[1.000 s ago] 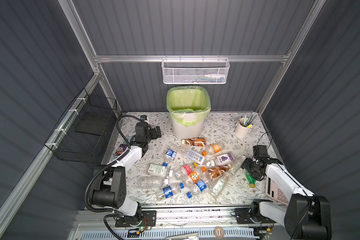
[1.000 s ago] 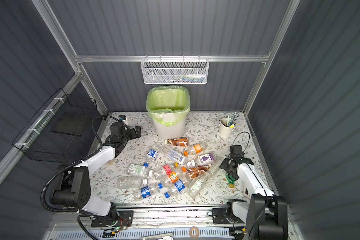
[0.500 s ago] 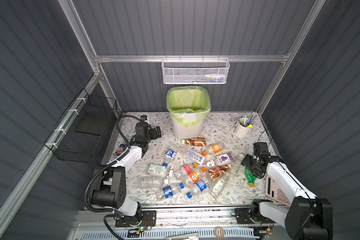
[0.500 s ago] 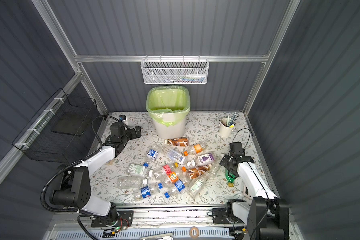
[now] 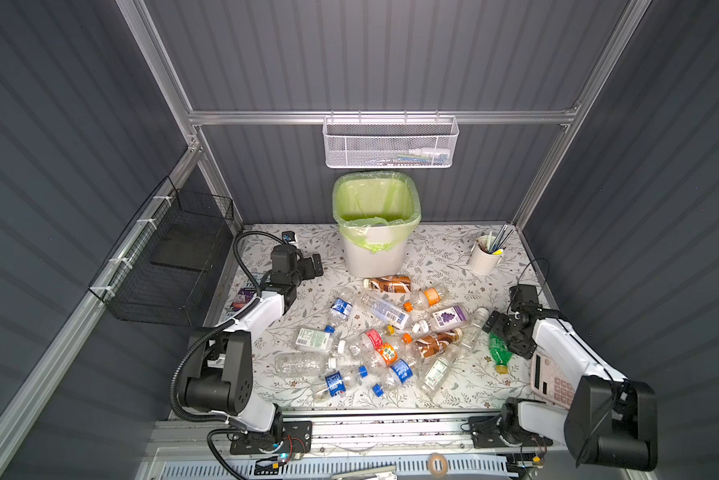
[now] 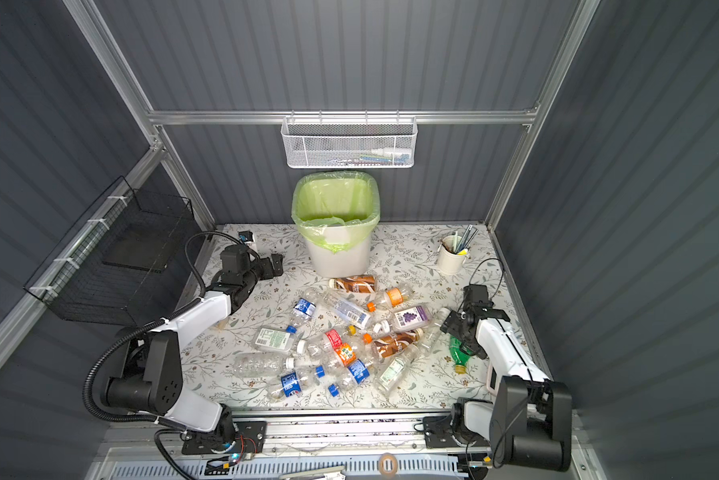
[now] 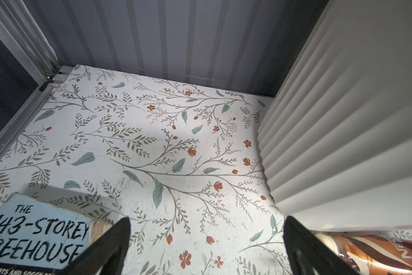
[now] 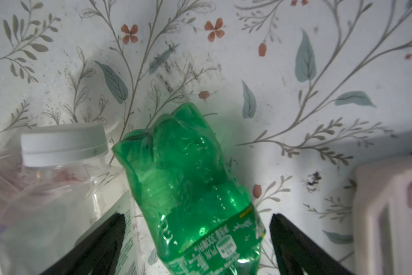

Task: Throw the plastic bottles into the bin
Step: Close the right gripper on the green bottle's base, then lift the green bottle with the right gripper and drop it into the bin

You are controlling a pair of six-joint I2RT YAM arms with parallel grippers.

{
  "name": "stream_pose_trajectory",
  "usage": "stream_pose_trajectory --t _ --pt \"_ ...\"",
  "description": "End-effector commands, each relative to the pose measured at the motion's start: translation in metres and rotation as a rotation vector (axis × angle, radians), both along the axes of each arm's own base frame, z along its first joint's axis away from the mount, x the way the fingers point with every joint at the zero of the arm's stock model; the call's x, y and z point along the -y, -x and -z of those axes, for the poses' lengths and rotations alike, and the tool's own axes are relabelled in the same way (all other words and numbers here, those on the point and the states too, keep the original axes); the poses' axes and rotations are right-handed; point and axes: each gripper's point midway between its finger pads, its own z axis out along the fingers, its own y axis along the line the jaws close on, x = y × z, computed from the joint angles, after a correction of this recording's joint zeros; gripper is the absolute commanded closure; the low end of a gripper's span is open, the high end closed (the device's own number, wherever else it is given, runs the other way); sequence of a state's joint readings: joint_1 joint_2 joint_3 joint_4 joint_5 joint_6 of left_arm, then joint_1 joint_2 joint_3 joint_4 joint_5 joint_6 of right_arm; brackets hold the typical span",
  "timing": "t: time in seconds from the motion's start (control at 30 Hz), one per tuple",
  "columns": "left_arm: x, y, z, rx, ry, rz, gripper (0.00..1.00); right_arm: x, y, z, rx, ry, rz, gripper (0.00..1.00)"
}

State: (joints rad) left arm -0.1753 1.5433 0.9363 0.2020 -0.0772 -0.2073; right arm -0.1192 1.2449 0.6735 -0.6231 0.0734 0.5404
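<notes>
Down at the front edge, a pink calculator (image 5: 551, 380) lies under the right arm, and just beyond it the right gripper (image 8: 198, 219) is low over a crumpled green bottle (image 5: 496, 348). Its fingers are spread wide and straddle the bottle with a sliver of floral table (image 5: 432, 257) showing on either side, so nothing is gripped. The green bottle lies flat on the table, its yellow cap pointing toward the front. A clear bottle (image 8: 57, 181) with a white cap lies just beside it. Moving in, the rest of the plastic bottles (image 5: 385, 309) sprawl across the middle of the table in a loose heap, all on their sides, with blue, orange and white caps. On the far side of that heap a brown bottle (image 5: 391, 284) lies just in front of the bin (image 5: 374, 257), which stands upright at the back centre with its light green bag folded over the rim. Over on the left, the left gripper (image 7: 206, 223) hovers beside the bin wall, fingers wide apart with only table between them, and a book (image 7: 33, 238) lies below that arm. Back right stands a cup of pens (image 5: 484, 257). A white mesh basket (image 5: 391, 145) hangs on the rear wall, and a black wire basket (image 5: 171, 266) on the left one.
</notes>
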Motion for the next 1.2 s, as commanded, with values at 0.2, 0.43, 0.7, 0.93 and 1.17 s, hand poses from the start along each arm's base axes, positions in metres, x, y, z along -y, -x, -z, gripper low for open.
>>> stream_pose_trajectory --t 0.2,0.43,0.7,0.93,1.17 --pt "-0.002 -0.005 -0.008 0.012 0.008 -0.012 0.0 -0.009 -0.01 0.012 -0.046 -0.062 -0.029 0.22" --pt "-0.006 -0.009 -0.013 0.022 0.019 -0.025 0.0 -0.011 -0.016 0.008 -0.016 -0.077 -0.03 0.37" --pt "-0.018 -0.006 -0.009 0.01 0.064 -0.077 0.0 0.0 -0.024 -0.045 0.176 0.012 -0.023 0.4" --pt "-0.012 0.0 -0.014 0.015 0.072 -0.041 0.0 0.001 -0.059 -0.169 0.539 0.052 -0.053 0.41" --pt "-0.012 0.018 -0.014 0.021 0.071 -0.026 0.0 -0.04 -0.116 -0.301 0.922 -0.065 -0.155 0.42"
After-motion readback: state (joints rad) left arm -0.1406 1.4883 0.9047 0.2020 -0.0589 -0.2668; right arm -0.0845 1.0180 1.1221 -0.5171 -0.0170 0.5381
